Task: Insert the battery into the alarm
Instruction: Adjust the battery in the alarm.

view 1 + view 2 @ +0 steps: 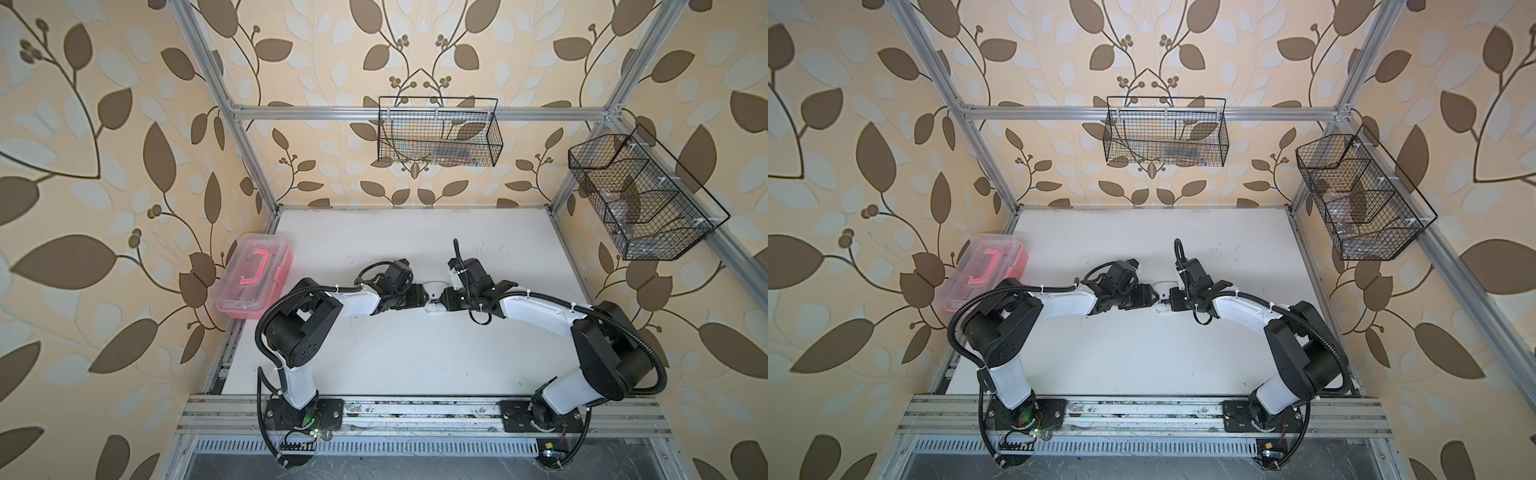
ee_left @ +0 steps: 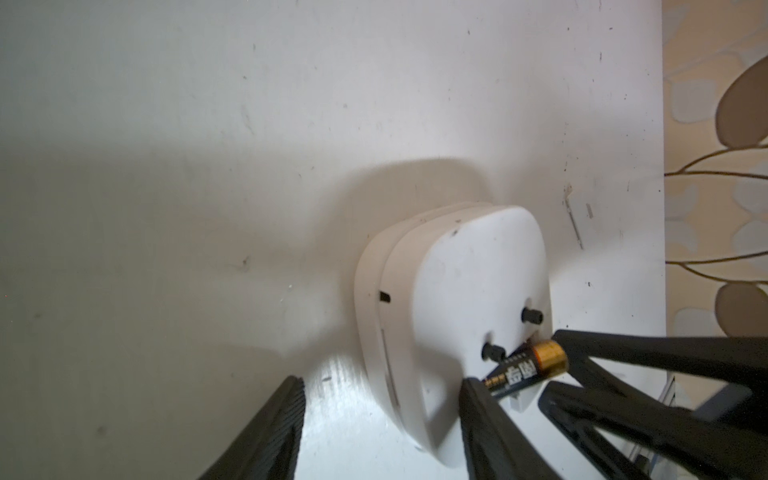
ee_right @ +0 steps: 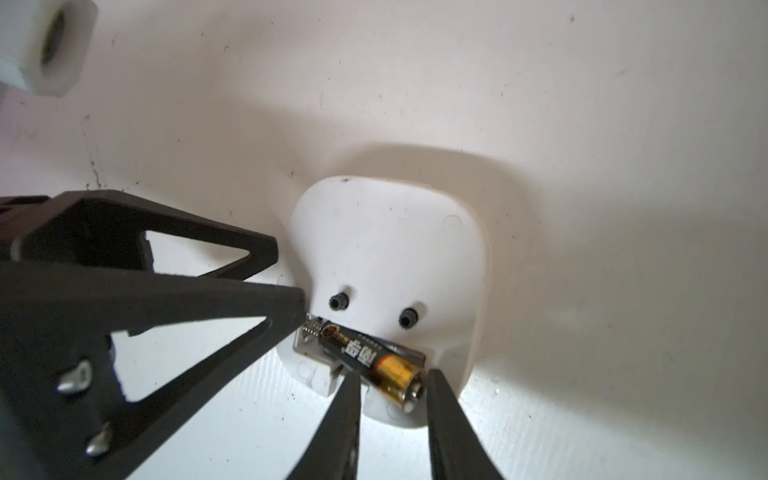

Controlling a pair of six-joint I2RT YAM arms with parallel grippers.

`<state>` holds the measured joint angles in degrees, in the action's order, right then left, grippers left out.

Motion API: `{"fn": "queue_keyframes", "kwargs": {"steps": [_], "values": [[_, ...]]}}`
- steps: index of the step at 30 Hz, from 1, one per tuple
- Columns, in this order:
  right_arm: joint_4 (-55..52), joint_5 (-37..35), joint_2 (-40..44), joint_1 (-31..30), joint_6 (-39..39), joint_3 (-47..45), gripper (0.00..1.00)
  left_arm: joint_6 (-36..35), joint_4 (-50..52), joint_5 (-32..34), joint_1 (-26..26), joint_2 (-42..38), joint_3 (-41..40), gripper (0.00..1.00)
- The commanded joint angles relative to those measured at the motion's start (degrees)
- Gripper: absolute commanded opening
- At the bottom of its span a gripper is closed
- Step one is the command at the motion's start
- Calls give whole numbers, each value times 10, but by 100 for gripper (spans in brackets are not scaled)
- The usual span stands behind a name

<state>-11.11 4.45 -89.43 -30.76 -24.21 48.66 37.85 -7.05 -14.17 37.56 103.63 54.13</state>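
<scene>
Starting at the left: a clear plastic box with a pink handle and pink base (image 1: 232,286) sits at the left edge of the white table (image 1: 395,357), well apart from the work and not involved.

The left arm reaches in from the left. The left gripper (image 2: 382,384) is spread and holds nothing. One finger is off the clock's side with bare table between. The other lies over the clock's back, at the battery's black end. My read: it braces the clock against sliding and maybe keeps that end down.

Mid-table, between both arms, the small white rounded-square plastic alarm clock (image 2: 465,282) lies face down. Its plain back is up, so the open battery bay faces upward for access. Two black knobs (image 3: 337,302) stick up just beside the bay.

The slim black cylinder battery with a copper-gold band (image 3: 365,353) lies tilted in that bay. Its black end is down by the coil spring (image 3: 311,328) and its gold end is raised toward the right. Judged half-in, not seated.

The right gripper (image 3: 394,376) reaches in from the right, fingers close on either side of the gold end. I cannot tell whether it is clamped or just bracketing. It is likely placed there to shove the battery against the spring and tip the gold end down. Risk: the battery pops out if that end slips.
</scene>
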Motion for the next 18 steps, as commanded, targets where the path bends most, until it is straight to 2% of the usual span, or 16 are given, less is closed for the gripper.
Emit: {"fn": "queue_keyframes", "kwargs": {"steps": [1, 5, 18], "values": [[-7, -15, -2, -3, -1, 16, 29, -6, 7, -1, 4, 8, 11, 59], [-10, -14, -10, -4, 2, 19, 27, -6, 5, -1, 5, 11, 10, 57], [-43, 13, -62, -14, 20, 43, 6, -1, -1, 0, 4, 19, -1, 53]]}}
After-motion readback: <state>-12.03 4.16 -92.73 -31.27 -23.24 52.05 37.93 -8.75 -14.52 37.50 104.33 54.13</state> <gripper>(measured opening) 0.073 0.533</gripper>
